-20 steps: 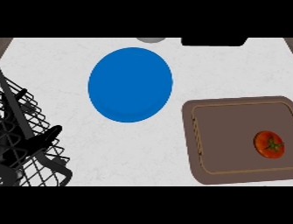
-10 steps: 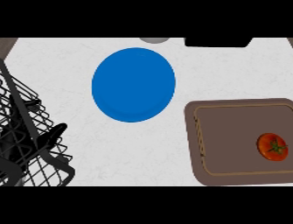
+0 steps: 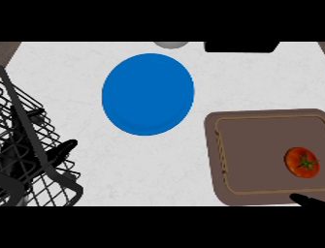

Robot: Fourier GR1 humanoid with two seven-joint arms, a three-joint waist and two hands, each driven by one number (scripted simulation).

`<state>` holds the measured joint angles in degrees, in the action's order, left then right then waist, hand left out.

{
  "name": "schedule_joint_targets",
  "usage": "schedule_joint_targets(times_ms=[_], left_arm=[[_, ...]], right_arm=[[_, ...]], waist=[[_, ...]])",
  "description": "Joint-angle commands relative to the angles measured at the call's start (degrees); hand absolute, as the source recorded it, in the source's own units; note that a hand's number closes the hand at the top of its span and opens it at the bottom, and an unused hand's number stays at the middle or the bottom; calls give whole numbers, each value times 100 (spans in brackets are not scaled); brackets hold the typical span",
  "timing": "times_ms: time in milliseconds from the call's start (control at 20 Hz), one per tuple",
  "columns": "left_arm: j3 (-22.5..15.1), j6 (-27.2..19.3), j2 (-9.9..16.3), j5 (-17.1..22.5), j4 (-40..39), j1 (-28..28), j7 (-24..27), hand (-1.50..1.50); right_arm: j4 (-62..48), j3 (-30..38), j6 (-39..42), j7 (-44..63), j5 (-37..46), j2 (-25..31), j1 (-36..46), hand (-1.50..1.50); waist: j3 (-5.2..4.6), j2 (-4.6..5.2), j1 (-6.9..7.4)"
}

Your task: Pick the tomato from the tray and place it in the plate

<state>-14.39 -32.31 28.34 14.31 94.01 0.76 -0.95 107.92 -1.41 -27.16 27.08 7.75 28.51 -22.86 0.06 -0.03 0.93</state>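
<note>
Nothing done yet. Left hand [image 3: 63,147] behind the rack [image 3: 22,145] (fingers unreadable); plate [image 3: 148,94] bare, well up-left of right hand [image 3: 314,201], its state hidden too. Tomato [image 3: 302,162] on tray [image 3: 226,160] just above it, ungrasped.

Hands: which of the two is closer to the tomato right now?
The right hand, whose dark tip shows at the tray's near edge just below the tomato. The left hand is across the counter, behind the black wire basket.
</note>
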Motion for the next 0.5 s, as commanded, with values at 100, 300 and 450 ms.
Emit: schedule_joint_targets(times_ms=[100,300,450], left_arm=[[-417,854,652,-458,-421,409,587,0],[-330,823,786,-349,-321,425,477,0],[-388,824,795,-347,-448,302,480,0]], right_arm=[[-485,-152,254,242,55,37,522,-150],[-631,-277,244,-60,120,-118,315,-150],[-847,-215,297,192,85,-116,869,-150]], waist=[[-12,40,13],[-5,13,-76],[-9,40,-34]])
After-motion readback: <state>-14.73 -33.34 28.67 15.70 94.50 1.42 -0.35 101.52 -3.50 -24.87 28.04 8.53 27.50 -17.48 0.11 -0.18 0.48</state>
